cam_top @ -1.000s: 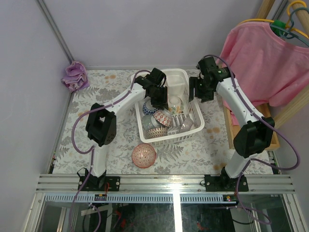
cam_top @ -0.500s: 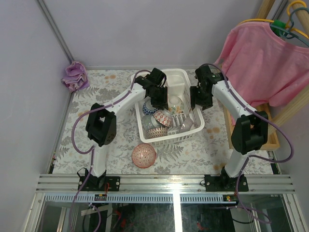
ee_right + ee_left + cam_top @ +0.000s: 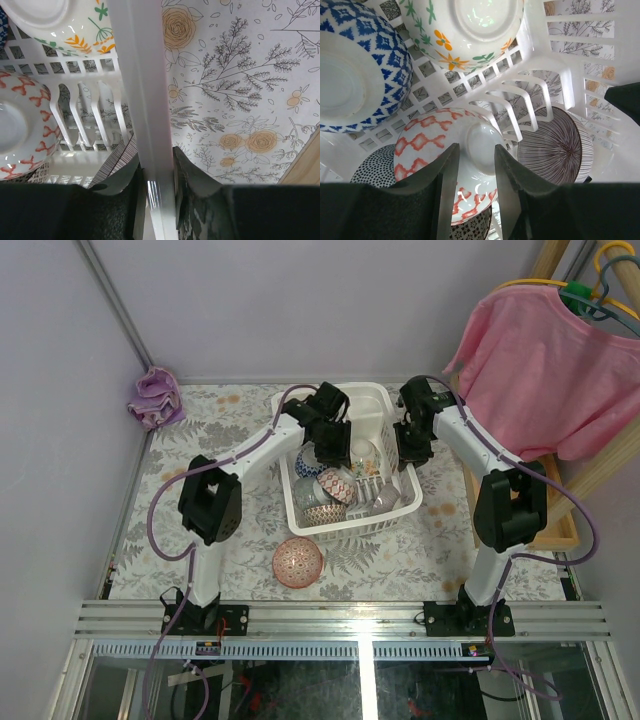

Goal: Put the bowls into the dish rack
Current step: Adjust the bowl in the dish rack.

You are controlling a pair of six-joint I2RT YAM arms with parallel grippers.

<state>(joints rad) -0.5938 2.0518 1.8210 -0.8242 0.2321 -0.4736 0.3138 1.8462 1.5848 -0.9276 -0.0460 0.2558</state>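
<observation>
While right pincer (image 3: 156, 172) clamps rack (image 3: 142, 75) — bowls (image 3: 30, 130) sit cropped.

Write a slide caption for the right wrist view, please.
Right gripper pinching the white rim of the dish rack, patterned bowls inside, floral tablecloth beyond.

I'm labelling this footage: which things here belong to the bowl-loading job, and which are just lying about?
Job: dish rack; bowls inside it; red bowl outside it.
Lying about: purple cloth; pink shirt.

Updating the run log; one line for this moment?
left claw over red-patterned bowl, grip unclear | right claw shut on dish rack wall
</observation>
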